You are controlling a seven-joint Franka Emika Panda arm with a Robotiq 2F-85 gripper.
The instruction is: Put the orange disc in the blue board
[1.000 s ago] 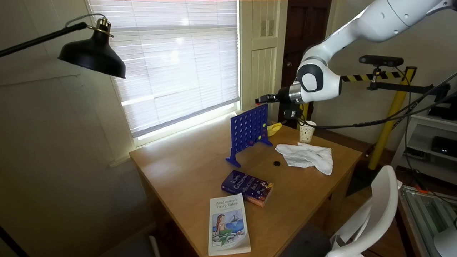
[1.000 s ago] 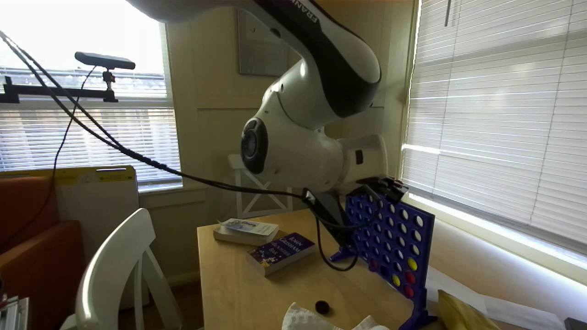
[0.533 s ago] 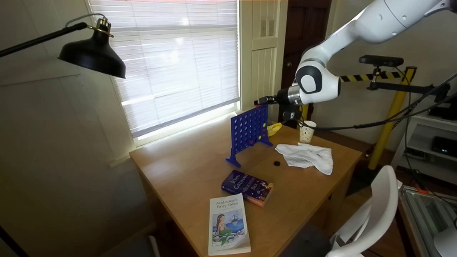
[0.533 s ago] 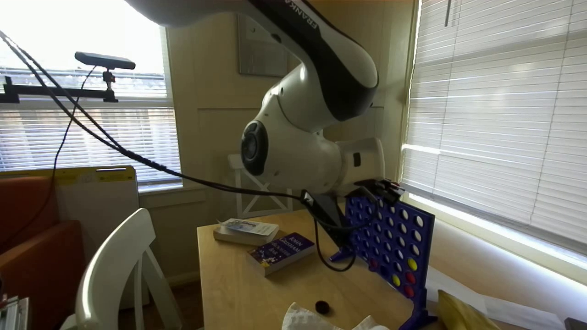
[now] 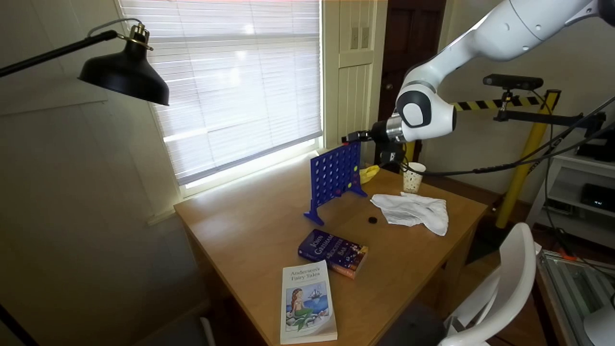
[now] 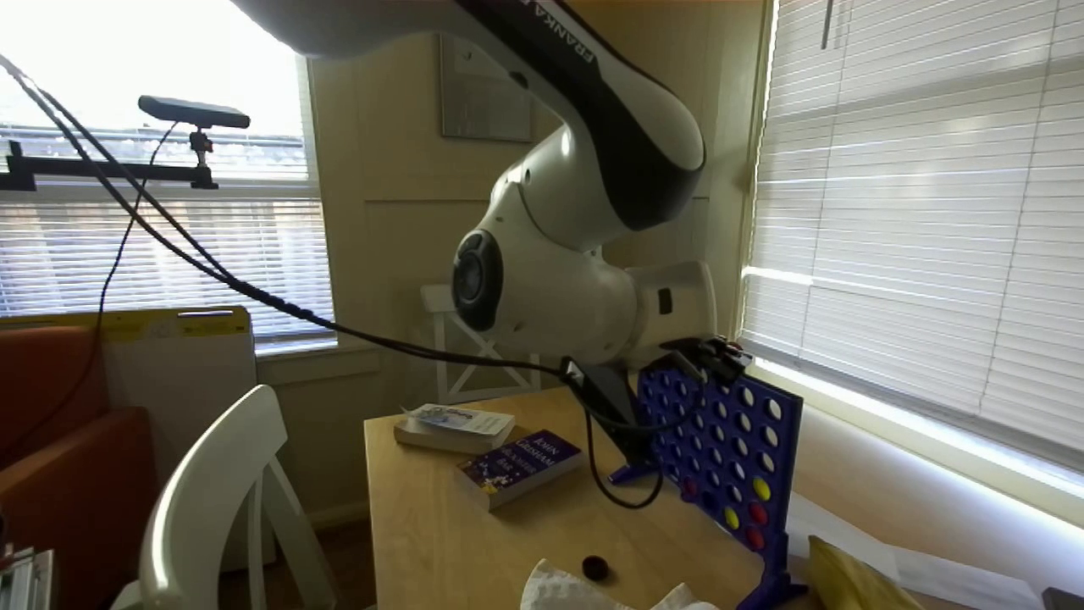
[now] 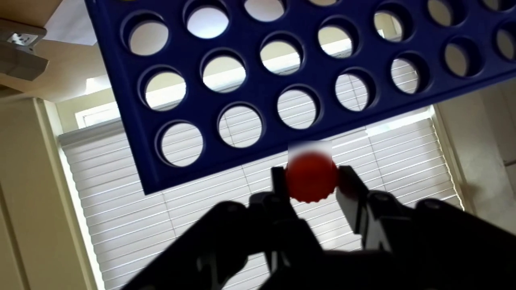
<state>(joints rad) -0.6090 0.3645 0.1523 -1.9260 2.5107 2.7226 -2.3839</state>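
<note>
The orange disc (image 7: pixel 311 177), red-orange with a notched rim, is pinched at its sides between the two black fingers (image 7: pixel 279 183) of my gripper (image 7: pixel 312 177). A blurred patch covers its upper edge in the wrist view. The blue board (image 7: pixel 260 90) stands upright on the table in both exterior views, and appears upside down in the wrist view. In an exterior view my gripper (image 5: pixel 347 140) is level with the board's top edge, near its far end. Whether the disc touches the board or lines up with a slot, I cannot tell. Several yellow and red discs (image 6: pixel 757 512) sit in the board's lower holes.
A dark round piece (image 5: pixel 372 220) lies on the table before the board. Near it are a white cloth (image 5: pixel 413 210), a paper cup (image 5: pixel 412 179), and two books (image 5: pixel 331 252). Something yellow (image 5: pixel 369 173) lies behind the board. A cable (image 6: pixel 406 346) hangs from the arm.
My gripper has come down a little toward the board's top edge, still gripping the disc. The board and the things on the table have stayed where they were.
</note>
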